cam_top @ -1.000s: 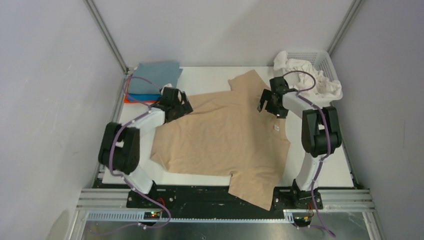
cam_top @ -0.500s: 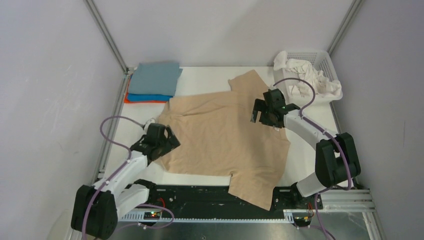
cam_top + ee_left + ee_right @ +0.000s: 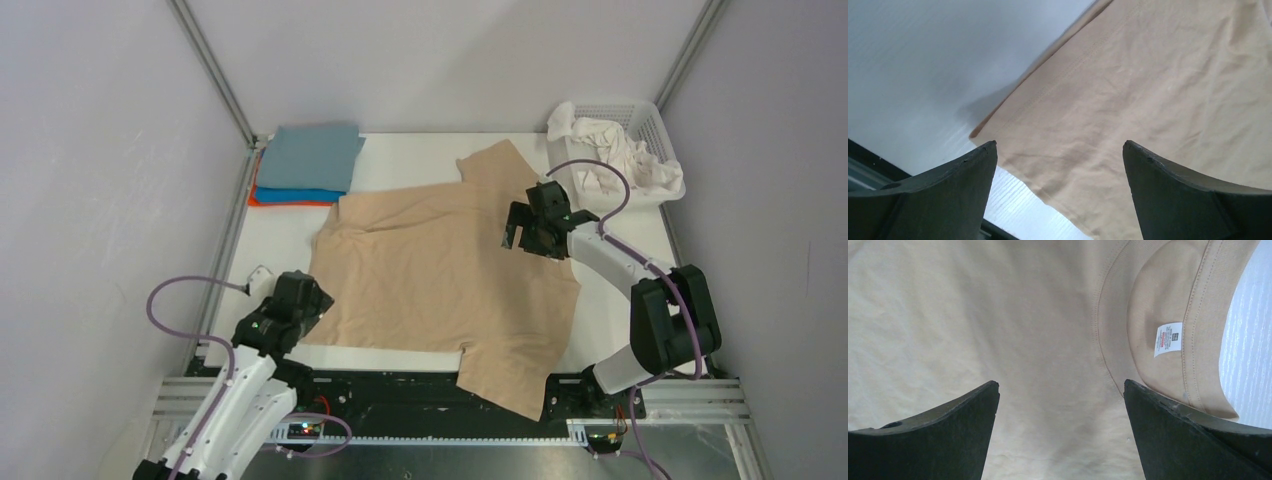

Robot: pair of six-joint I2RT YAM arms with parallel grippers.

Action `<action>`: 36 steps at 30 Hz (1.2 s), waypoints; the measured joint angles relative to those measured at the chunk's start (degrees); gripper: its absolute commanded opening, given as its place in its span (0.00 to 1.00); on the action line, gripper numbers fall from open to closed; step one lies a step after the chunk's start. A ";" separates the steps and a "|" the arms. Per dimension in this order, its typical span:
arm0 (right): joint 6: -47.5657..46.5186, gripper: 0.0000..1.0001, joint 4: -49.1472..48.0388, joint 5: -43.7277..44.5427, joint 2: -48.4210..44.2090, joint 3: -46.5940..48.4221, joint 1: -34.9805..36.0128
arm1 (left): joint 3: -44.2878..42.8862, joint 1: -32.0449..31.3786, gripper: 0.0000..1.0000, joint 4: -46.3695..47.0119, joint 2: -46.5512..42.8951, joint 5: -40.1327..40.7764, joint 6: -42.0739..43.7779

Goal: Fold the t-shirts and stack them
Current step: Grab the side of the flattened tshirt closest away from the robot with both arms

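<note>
Two pincers, both spread wide and gripping nothing. We see the tan t-shirt [image 3: 450,260] lying spread flat across the middle of the counter [image 3: 420,155], one sleeve pointing to the far side, the other hanging over the near edge. The left pincer [image 3: 312,308] hovers at the shirt's near-left corner, right over the hem. The right pincer [image 3: 522,232] hangs above the collar on the shirt's right side, where a white label [image 3: 1168,339] shows inside the neckline. In the far-left corner sits a folded stack [image 3: 310,155]: grey-blue on top, bright blue and orange beneath. Far right, white shirts [image 3: 610,150] are heaped in the basket [image 3: 655,125].
</note>
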State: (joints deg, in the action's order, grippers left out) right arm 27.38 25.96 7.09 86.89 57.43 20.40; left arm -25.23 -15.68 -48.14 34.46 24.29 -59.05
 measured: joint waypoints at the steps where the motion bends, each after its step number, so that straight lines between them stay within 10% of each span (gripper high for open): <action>1: 0.02 1.00 -0.11 0.00 0.00 -0.26 0.00 | 0.07 -0.07 1.00 -0.72 -0.61 0.00 -0.72; 18: 0.00 0.99 -0.59 -0.48 0.00 -1.40 -1.57 | 4.35 -4.24 0.91 -3.39 4.24 -3.17 -10.69; 31: 0.00 0.99 -0.92 -0.52 0.00 -1.73 -1.88 | 6.95 -4.39 0.47 3.34 4.50 1.27 -16.48; 36: 0.00 0.99 -0.90 -0.48 0.00 -1.75 -2.08 | 7.54 -4.46 0.08 9.94 9.38 1.66 -17.62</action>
State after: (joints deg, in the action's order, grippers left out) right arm 27.38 25.06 6.61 86.89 55.68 18.33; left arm -17.69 -20.14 -38.20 43.83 25.96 -76.66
